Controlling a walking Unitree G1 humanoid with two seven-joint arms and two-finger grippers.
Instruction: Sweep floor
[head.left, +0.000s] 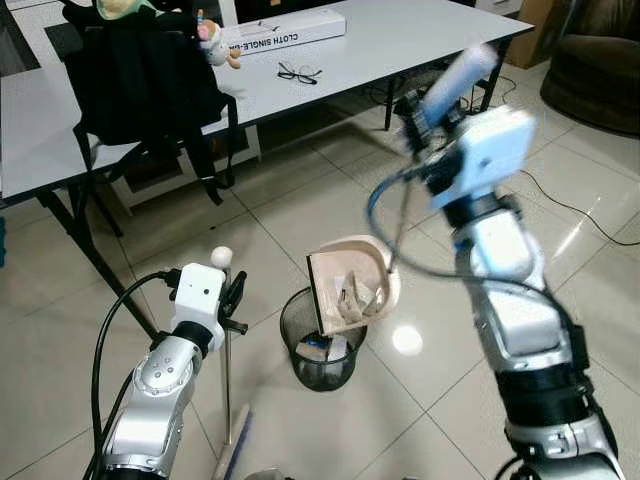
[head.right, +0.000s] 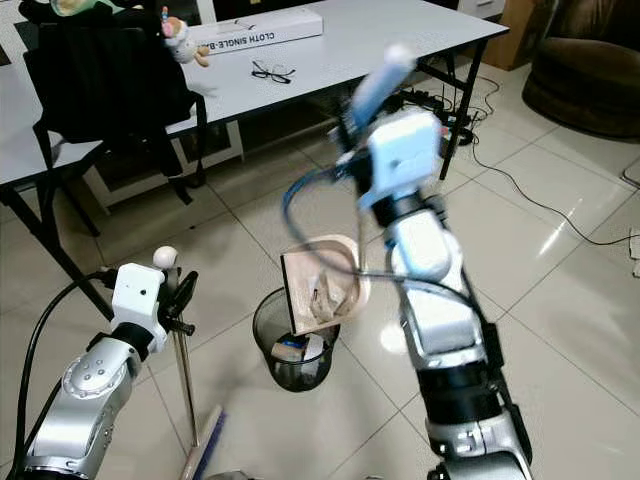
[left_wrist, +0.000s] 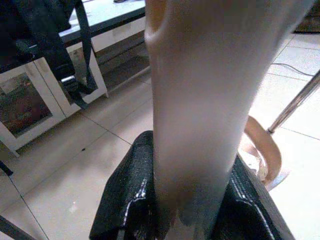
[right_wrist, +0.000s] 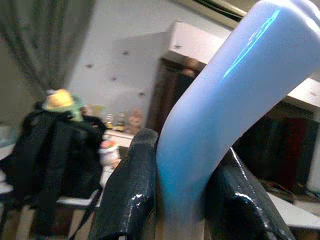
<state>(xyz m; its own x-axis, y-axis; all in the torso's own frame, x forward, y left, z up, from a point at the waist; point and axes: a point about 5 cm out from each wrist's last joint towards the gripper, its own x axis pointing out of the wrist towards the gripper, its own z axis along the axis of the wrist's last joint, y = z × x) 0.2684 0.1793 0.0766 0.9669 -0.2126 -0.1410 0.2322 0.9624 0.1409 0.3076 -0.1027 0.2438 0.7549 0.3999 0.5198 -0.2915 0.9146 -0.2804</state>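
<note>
Closest in, the left gripper (head.left: 232, 300) is clamped around the thin metal broom handle (head.left: 227, 385), which stands about upright with the brush end (head.left: 232, 455) down by the robot's feet. In the left wrist view both fingers (left_wrist: 127, 200) press a pale, blurry shaft between them, no gap showing.

Just past that sits the black mesh bin (head.left: 322, 340), with the beige dustpan (head.left: 350, 285) tipped over its rim and crumpled paper scraps (head.left: 350, 300) sliding toward it. The right gripper (head.left: 425, 110) is up high, squeezed tight on the pan's light blue handle (head.left: 455, 80); its fingers (right_wrist: 132, 195) hug the handle on both sides.

Handling-wise, I'd guess the pan is light stiff plastic on a long pole, so it'll swing easily, and the smooth handle looks a bit slippery. The grip near the top seems fine. The mesh bin looks light enough to tip if bumped.

Room: open tile to the right, though a cable (head.left: 570, 205) runs across it. Further back there's the white table (head.left: 400, 40) with its legs, a black backpack (head.left: 140, 80), glasses (head.left: 298, 72) and a box (head.left: 285, 32)
</note>
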